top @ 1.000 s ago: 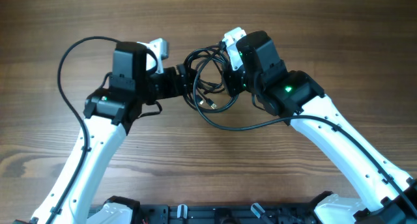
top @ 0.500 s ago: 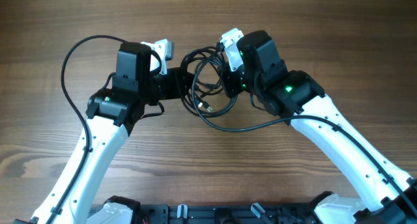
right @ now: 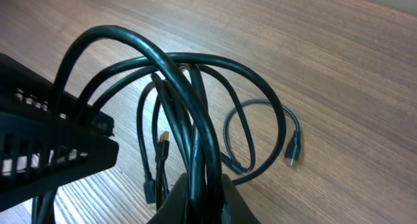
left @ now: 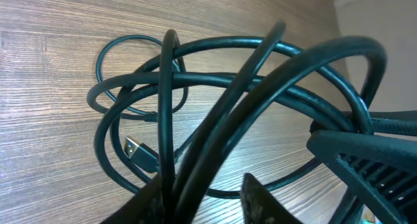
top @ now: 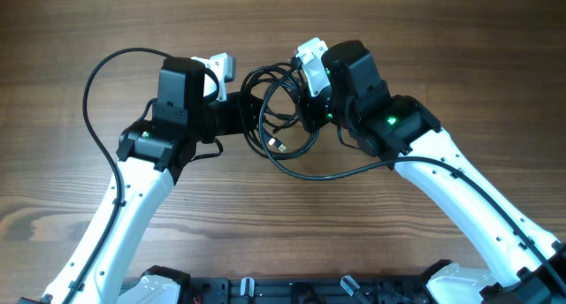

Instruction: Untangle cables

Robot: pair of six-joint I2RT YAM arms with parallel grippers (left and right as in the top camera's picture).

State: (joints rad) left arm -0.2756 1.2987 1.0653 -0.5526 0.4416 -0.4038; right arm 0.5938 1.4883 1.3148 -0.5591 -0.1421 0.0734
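A tangle of thin black cables (top: 285,118) hangs between my two grippers over the middle of the wooden table (top: 424,39). In the overhead view my left gripper (top: 252,111) reaches into the tangle from the left. In the left wrist view the left gripper (left: 207,185) has its jaws apart. Several strands (left: 215,120) run between the jaws against one finger, with a gap to the other finger (left: 260,198). My right gripper (top: 306,110) (right: 203,182) is shut on a bunch of strands (right: 195,120). A loose USB plug (top: 279,146) (left: 140,152) hangs from the tangle.
The left arm's own thick wire (top: 93,83) arcs out over the table at the left. The arm bases (top: 265,291) line the front edge. Another small plug (right: 293,149) on a thin loop hangs beyond the tangle.
The left arm has hardly moved and its jaws have narrowed round the strands. The right arm has held still with its grip.
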